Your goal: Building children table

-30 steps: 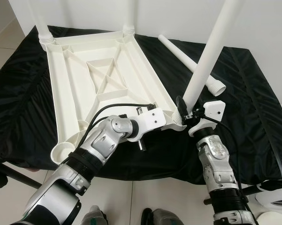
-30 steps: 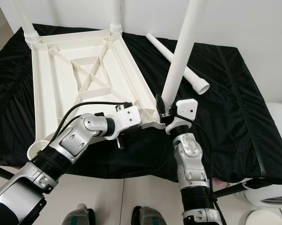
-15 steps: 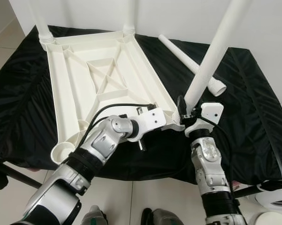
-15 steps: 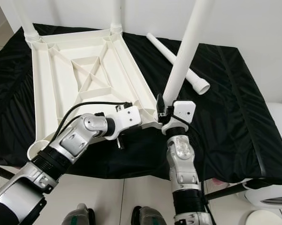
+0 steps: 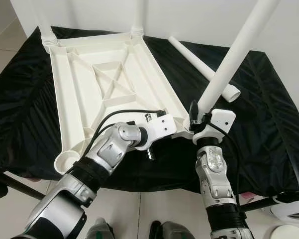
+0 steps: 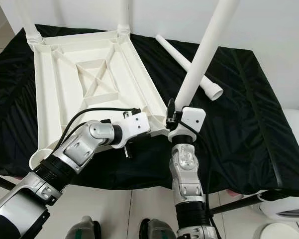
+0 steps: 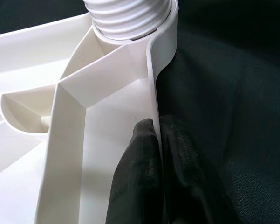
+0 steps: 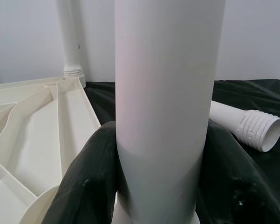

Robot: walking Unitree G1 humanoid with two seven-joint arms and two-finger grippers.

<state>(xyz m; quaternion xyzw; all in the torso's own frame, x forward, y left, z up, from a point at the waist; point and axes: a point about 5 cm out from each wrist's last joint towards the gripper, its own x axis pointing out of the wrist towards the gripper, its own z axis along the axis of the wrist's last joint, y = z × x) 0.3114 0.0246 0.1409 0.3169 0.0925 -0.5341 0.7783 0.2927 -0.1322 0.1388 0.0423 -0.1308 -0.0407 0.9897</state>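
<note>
The right end effector point(image 6: 172, 117) grips the white table leg point(image 6: 201, 59) at the near right corner socket of the upturned tabletop point(image 5: 112, 84) on the black-draped surface point(image 5: 258, 114), while the left end effector point(image 7: 157, 156) pinches the tabletop's rim beside that socket. The leg leans clearly to the right, so its thread may cross or jam, or pop out, if turned like this. Compared with a second ago the lean has grown and the right forearm stands straighter.
</note>
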